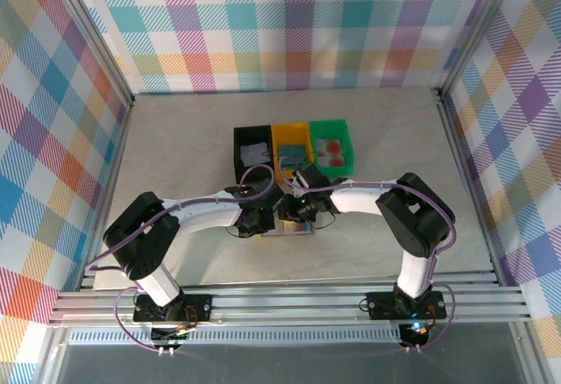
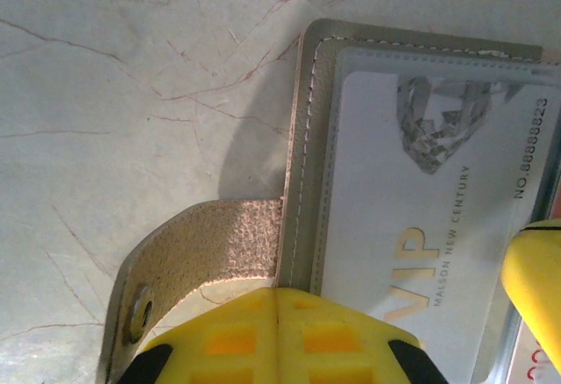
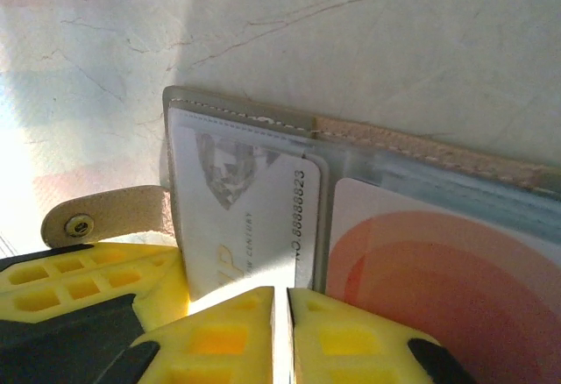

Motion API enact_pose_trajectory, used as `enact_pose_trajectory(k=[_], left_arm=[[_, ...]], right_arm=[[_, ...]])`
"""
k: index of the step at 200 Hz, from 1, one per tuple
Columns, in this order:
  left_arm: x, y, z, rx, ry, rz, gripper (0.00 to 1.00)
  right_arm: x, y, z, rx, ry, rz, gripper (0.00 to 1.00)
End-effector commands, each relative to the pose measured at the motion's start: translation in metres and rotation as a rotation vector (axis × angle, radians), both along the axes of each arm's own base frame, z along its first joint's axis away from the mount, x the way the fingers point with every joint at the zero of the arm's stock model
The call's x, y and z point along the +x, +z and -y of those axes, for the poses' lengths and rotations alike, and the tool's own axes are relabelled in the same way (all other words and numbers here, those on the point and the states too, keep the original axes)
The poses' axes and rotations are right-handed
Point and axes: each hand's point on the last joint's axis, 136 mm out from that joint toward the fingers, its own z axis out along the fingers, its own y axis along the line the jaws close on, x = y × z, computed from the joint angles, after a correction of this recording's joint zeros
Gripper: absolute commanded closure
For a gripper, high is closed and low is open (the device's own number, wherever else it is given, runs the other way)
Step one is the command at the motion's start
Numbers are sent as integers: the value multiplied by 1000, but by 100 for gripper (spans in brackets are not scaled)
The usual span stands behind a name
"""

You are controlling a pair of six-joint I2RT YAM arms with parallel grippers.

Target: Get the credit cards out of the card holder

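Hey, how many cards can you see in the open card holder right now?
2. A white VIP card sits in the holder half by the snap strap; a pink-orange card sits in the other half. More may be hidden behind them.

I work in a lab test cell: aluminium frame (image 1: 98, 33), checked cloth walls (image 1: 289, 24), marbled table (image 1: 175, 138), mounting rails (image 1: 289, 301) along its edge.

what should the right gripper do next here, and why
Probably draw the right gripper back, dragging the white VIP card out of its pocket: its slightly open tips sit at the card's near edge, and the shut left gripper seems to pin the card holder.
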Motion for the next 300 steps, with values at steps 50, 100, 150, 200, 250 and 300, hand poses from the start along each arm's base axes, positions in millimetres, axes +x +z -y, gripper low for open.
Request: enact_pose_trajectory(k=[50, 100, 150, 200, 250, 300], left_arm=[[-23, -50, -5, 35, -32, -119, 100], [-23, -50, -6, 35, -32, -117, 100], [-24, -49, -7, 34, -30, -116, 100], [-25, -50, -6, 26, -32, -117, 100], [-24, -48, -4, 17, -37, -108, 100], [-23, -47, -5, 12, -34, -103, 100]], right_arm=[[-4, -2, 3, -29, 23, 15, 90], [-2, -14, 23, -137, -9, 10, 84], [0, -9, 23, -118, -4, 21, 80], [0, 5, 18, -50, 5, 26, 79], [4, 25, 22, -31, -77, 8, 80], [6, 28, 8, 27, -70, -13, 80]])
